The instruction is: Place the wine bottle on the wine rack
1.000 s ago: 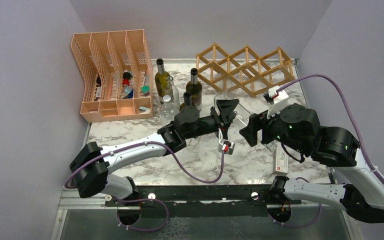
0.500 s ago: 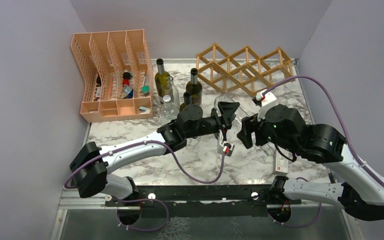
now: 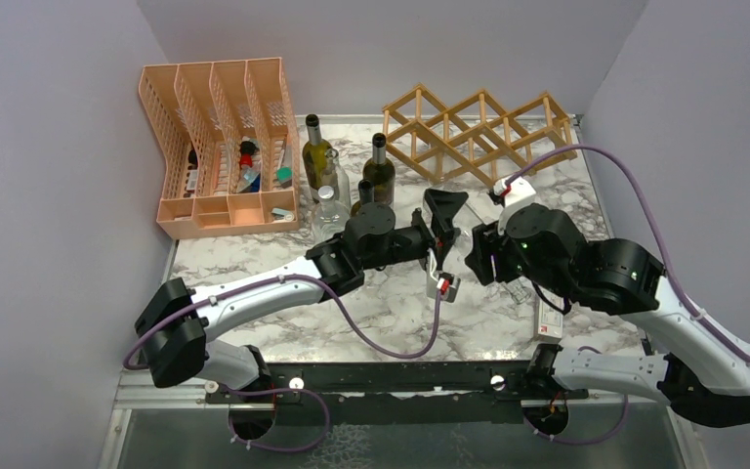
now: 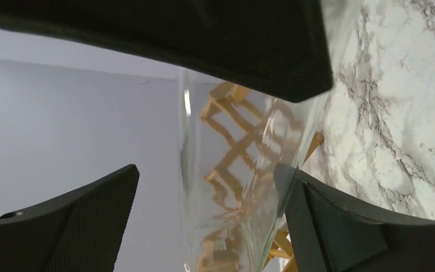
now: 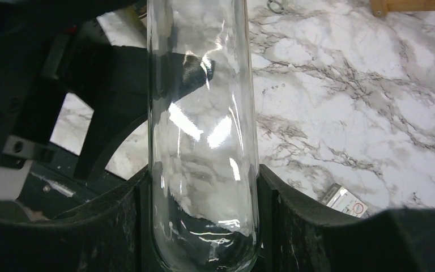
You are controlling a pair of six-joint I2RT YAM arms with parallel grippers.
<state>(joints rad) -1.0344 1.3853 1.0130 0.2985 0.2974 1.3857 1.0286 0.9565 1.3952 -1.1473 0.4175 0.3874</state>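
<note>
Right claw (image 5: 203,171) clamped on clear wine bottle (image 5: 198,85); left claw (image 4: 205,170) apart around it. Wine rack (image 3: 449,117) at 1 o'clock.

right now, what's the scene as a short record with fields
bottle: clear wine bottle, between both grippers
left gripper: open, fingers around the glass, gap showing
right gripper: closed on the bottle's body
wine rack: at the back, bottle not yet on it
</note>
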